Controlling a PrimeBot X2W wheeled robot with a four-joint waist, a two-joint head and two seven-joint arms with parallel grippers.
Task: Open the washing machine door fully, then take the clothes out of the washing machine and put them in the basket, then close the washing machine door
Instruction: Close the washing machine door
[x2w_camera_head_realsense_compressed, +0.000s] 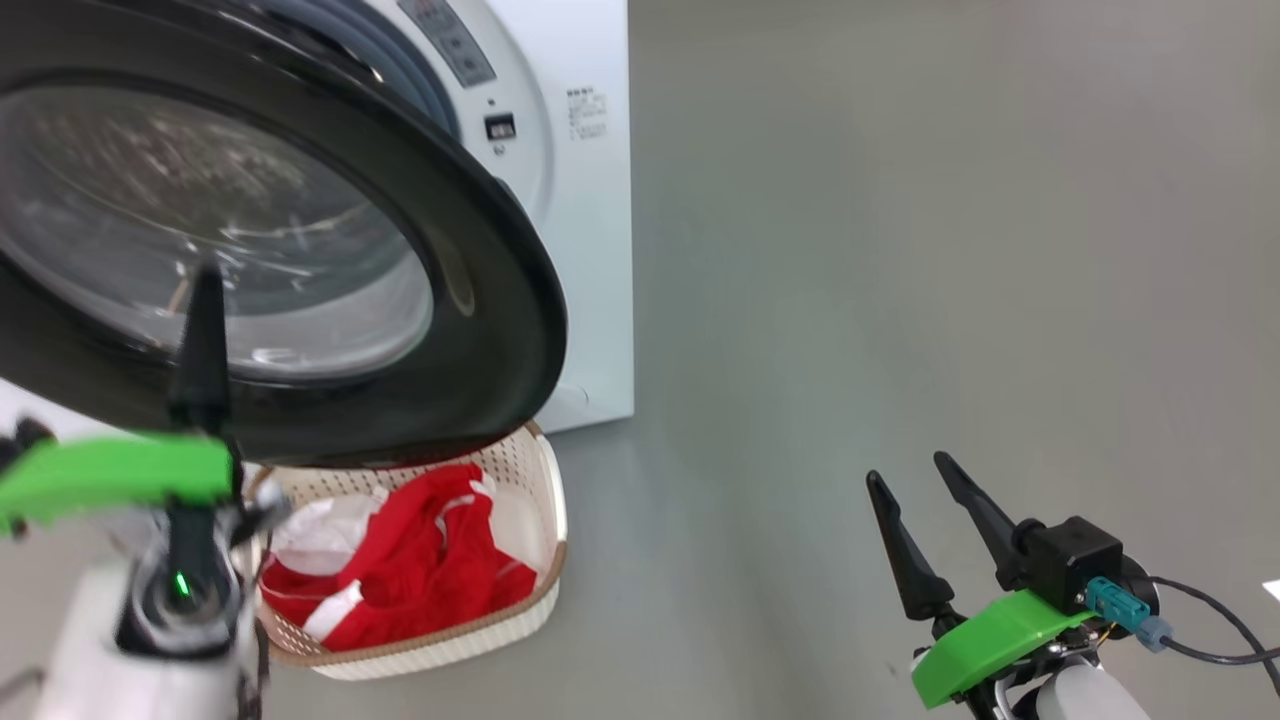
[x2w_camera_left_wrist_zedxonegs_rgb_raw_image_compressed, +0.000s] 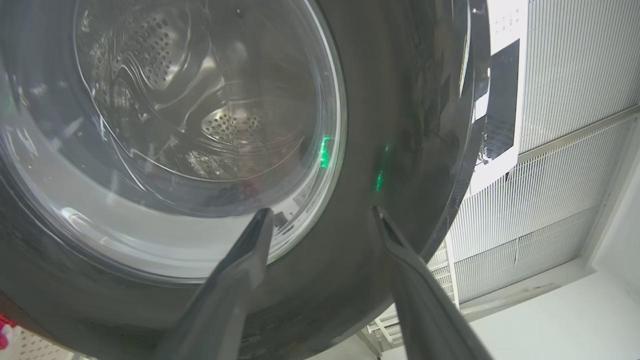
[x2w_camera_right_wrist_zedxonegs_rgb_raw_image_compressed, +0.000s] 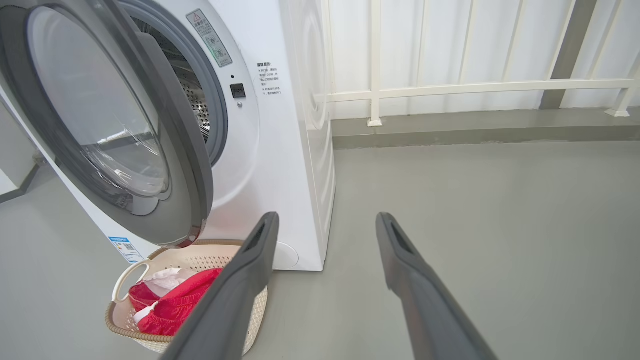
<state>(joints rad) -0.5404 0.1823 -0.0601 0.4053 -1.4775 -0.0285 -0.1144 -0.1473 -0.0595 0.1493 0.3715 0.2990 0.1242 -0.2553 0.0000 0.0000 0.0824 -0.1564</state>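
Plainly, the washing machine door (x2w_camera_head_realsense_compressed: 505, 300) overhangs the basket (x2w_camera_head_realsense_compressed: 480, 640).

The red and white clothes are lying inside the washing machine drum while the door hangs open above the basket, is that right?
Not quite. The clothes lie in the basket, not inside the drum, as the head view shows. The door does hang open above the basket.
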